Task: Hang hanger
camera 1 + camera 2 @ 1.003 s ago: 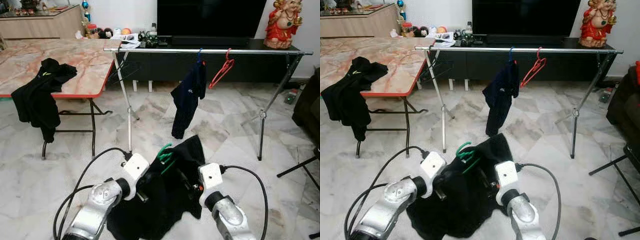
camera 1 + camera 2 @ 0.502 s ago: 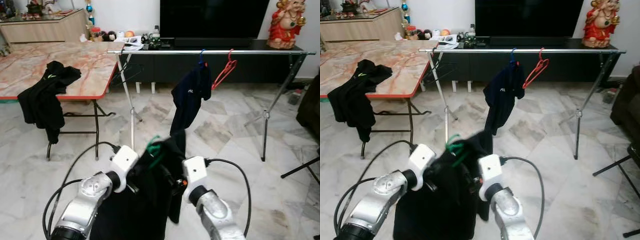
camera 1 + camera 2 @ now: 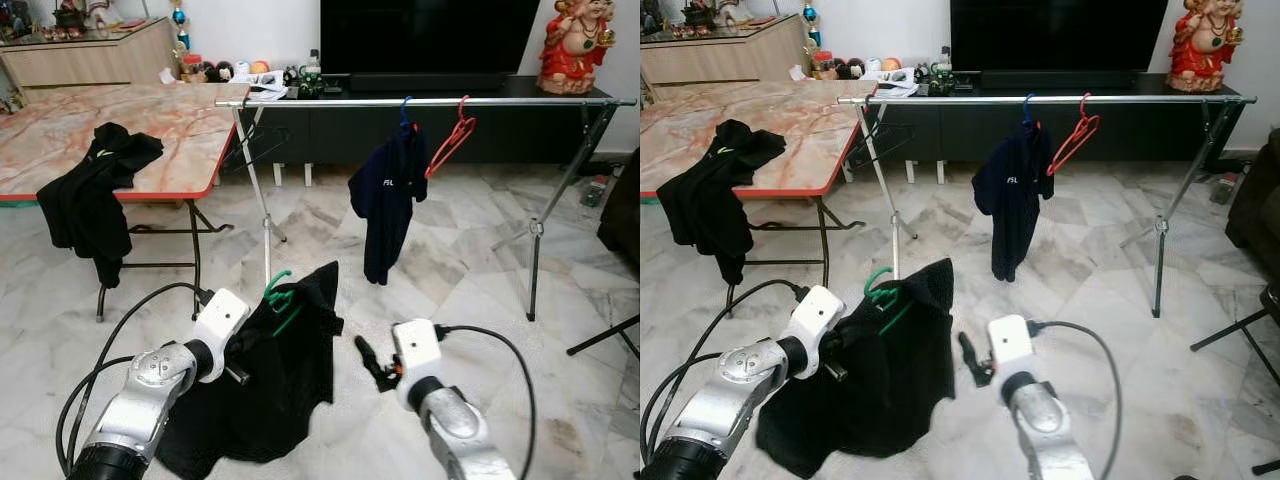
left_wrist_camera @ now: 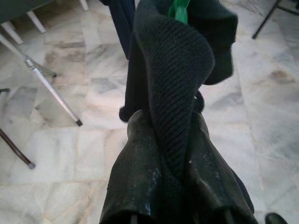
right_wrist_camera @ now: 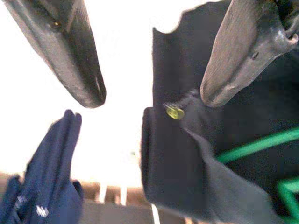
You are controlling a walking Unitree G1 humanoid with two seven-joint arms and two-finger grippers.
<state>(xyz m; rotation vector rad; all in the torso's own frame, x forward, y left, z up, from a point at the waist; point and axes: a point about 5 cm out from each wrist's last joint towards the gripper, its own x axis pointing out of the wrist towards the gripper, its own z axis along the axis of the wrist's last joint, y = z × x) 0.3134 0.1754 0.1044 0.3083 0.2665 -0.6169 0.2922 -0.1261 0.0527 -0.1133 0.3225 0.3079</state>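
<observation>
1. The left gripper (image 3: pixel 262 340) is clamping a black garment (image 3: pixel 265 395) that is hanging on a green hanger (image 3: pixel 280 298); its fingers (image 4: pixel 140 186) are pressing tight on the cloth from both sides.
2. The garment is hanging low in front of the robot, above the marble floor (image 3: pixel 450 270), with the green hook sticking up at its top.
3. The right gripper (image 3: pixel 372 362) is hovering just beside the garment, apart from it, with its fingers (image 5: pixel 79 56) standing wide and holding nothing.
4. A metal rail (image 3: pixel 420 102) is spanning the room further ahead.
5. A navy shirt (image 3: pixel 388 205) and a bare red hanger (image 3: pixel 450 140) are hanging side by side on the rail.
6. Another dark garment (image 3: pixel 90 205) is draping over the edge of the marble-topped table (image 3: pixel 170 130) on the robot's left.
</observation>
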